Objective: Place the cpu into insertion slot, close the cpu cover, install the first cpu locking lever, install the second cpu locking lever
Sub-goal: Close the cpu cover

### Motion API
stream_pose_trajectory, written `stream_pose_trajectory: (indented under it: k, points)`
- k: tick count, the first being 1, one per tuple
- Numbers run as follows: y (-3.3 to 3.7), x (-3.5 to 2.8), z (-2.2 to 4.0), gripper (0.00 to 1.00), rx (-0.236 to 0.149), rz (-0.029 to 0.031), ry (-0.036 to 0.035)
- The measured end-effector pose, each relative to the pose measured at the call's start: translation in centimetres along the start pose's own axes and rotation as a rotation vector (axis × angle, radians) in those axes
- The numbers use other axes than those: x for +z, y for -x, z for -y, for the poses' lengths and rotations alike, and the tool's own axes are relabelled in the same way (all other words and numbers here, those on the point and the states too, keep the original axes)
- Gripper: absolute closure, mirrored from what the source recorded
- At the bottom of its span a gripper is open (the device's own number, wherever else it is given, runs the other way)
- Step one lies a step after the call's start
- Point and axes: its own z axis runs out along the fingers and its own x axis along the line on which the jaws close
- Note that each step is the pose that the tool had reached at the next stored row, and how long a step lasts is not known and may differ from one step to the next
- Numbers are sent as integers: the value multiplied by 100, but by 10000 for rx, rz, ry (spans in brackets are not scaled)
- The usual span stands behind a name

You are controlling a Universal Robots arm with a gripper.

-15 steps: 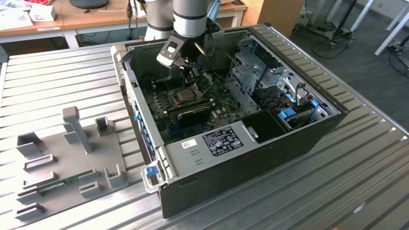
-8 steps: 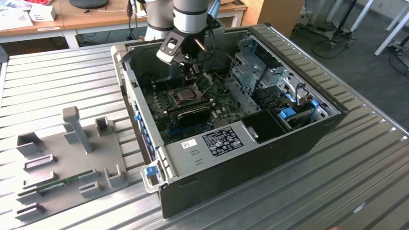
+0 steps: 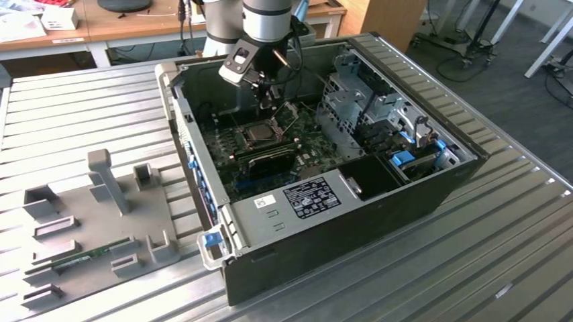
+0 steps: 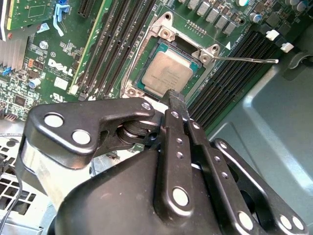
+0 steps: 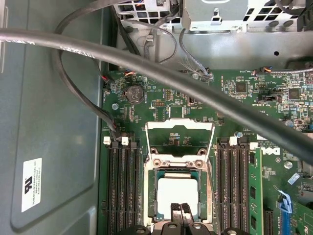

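Inside the insertion slot (image 5: 152,196), the cpu (image 5: 177,191) lies seated. My end effector (image 5: 180,211) hangs over the slot's edge, fingers together, gripping nothing. At the slot's hinge side the cpu cover (image 5: 180,126) stands raised; closing it and both levers (image 4: 244,60) are left, I judge.

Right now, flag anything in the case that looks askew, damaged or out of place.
Nothing damaged. The cpu lies flat in the insertion slot; the cpu cover stands open and a locking lever sticks out unlatched.
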Motion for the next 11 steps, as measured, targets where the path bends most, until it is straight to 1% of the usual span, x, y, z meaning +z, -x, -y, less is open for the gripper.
stream_pose_trajectory:
  k: [5, 11]
  points:
    - [-1, -19, -1, 89, 0, -1, 1]
    - [-1, -22, -1, 89, 0, -1, 1]
